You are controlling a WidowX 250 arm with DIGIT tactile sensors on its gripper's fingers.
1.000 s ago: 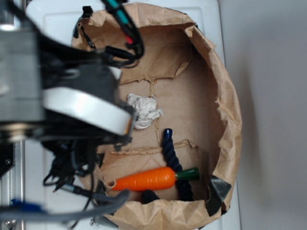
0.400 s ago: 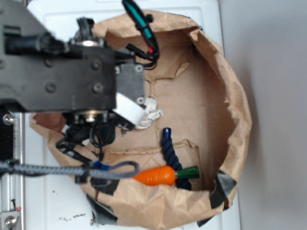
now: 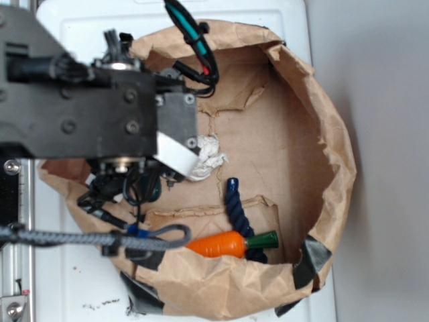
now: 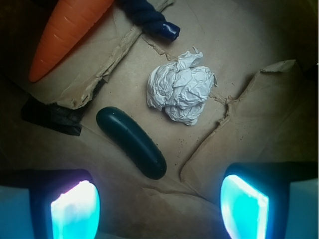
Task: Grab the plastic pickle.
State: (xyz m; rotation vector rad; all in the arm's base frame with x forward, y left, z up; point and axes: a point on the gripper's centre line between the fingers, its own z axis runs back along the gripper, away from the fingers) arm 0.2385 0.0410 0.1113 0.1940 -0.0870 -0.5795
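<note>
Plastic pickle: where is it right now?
Wrist view: the plastic pickle lies diagonally on the bag floor, above the gap between the open gripper's fingers, left of the crumpled white paper. The arm hides it in the exterior view.

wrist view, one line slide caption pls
Open gripper hovering above the plastic pickle, beside crumpled white paper.

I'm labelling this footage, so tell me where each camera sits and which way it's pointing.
Exterior: overhead, looking straight down into the paper bag; the arm's black body fills the left.
Wrist: on the arm, looking down past the open claw at the pickle.
Shared: the crumpled paper, the carrot and the navy rope. The pickle shows only in the wrist view.
</note>
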